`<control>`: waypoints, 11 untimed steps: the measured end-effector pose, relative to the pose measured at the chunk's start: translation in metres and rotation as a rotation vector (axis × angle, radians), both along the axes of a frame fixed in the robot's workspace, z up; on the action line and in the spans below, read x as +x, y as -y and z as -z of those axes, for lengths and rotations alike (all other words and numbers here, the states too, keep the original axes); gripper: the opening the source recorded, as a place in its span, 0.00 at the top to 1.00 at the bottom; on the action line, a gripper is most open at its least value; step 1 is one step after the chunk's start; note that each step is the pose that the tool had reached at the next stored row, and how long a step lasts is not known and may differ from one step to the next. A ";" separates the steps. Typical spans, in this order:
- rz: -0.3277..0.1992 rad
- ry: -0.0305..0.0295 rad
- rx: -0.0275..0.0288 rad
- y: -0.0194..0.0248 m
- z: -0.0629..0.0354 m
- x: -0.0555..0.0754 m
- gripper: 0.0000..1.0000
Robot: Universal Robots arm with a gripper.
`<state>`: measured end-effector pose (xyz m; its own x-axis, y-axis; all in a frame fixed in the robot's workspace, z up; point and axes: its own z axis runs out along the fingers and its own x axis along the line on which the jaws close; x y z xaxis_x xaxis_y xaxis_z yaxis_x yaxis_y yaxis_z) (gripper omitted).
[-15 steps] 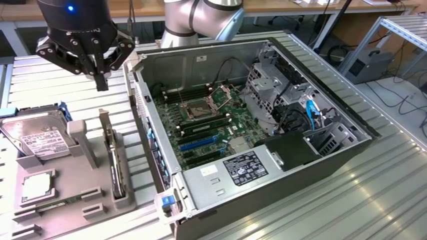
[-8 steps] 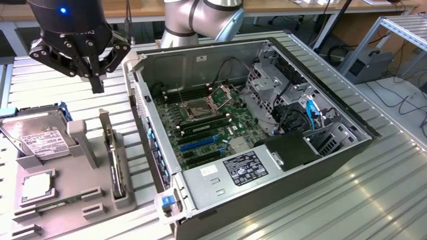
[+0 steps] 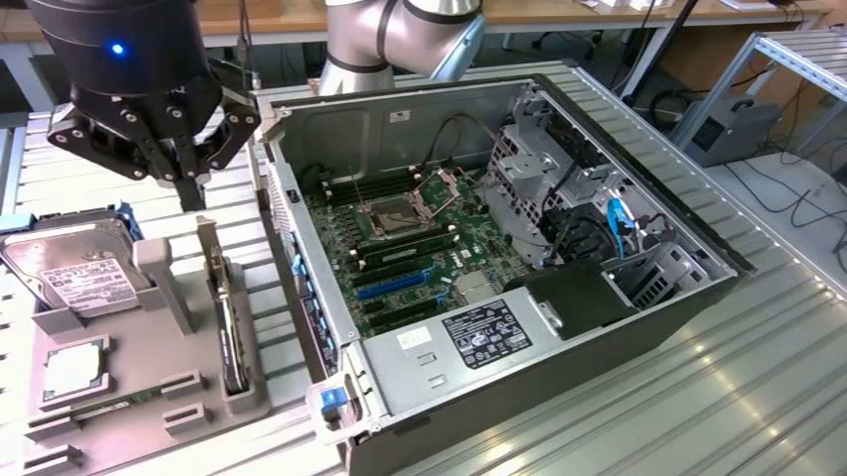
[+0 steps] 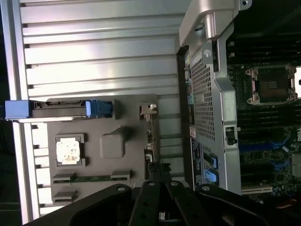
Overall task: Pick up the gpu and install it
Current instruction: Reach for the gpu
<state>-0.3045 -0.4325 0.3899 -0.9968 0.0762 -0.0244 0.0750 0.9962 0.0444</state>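
While the gripper (image 3: 193, 198), pressed together, is hovering above the upright gpu (image 3: 228, 327), it is risking ramming the card's edge.

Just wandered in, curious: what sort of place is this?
Likely a robotics lab for computer assembly: an open PC case with bare motherboard on a ribbed metal bench, a grey tray holding a hard drive and gpu, a robot arm above the tray.
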 end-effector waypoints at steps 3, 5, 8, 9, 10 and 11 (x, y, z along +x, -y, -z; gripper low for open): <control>0.000 0.0000 0.0000 0.0142 0.0003 -0.004 0.89; 0.000 0.0001 -0.0001 0.0191 0.0008 -0.005 0.89; 0.000 0.0000 -0.0012 0.0221 0.0012 -0.006 0.89; 0.000 0.0000 -0.0016 0.0230 0.0013 -0.006 0.89; 0.000 0.0000 -0.0017 0.0238 0.0015 -0.007 0.89; 0.000 -0.0001 -0.0017 0.0247 0.0015 -0.008 0.89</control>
